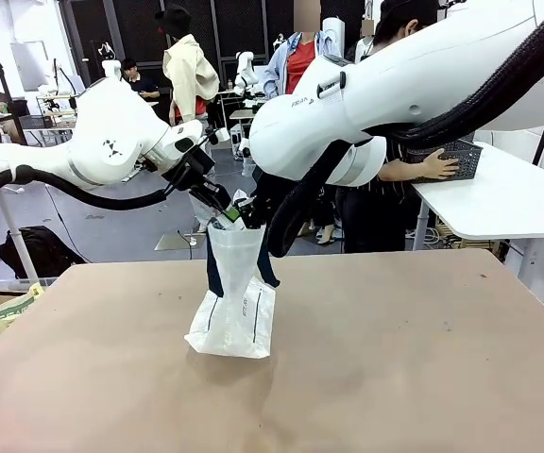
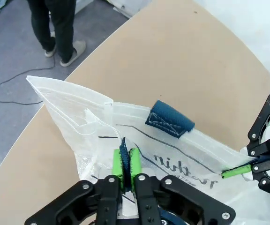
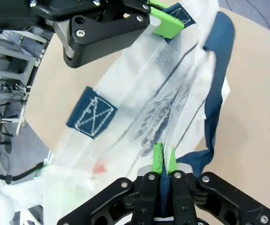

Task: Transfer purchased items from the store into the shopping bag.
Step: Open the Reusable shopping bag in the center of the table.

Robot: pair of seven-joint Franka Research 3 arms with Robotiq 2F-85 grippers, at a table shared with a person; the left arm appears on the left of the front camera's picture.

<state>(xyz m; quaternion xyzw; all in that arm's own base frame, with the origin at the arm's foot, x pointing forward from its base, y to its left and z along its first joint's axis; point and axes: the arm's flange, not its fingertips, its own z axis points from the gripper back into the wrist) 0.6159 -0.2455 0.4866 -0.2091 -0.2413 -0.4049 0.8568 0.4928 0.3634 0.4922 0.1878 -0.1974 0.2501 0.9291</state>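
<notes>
My left gripper is closed tight on a navy handle of the shopping bag, and my right gripper pinches a navy handle too. The bag hangs between them, its bottom on the table, a little toward 9 o'clock from the middle.

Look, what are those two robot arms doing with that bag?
They are holding the shopping bag up by its top. The left gripper and the right gripper are each pinched shut on its navy straps, so the bag stands on the table. Farther back, a person's hand rests on the dark basket.
</notes>
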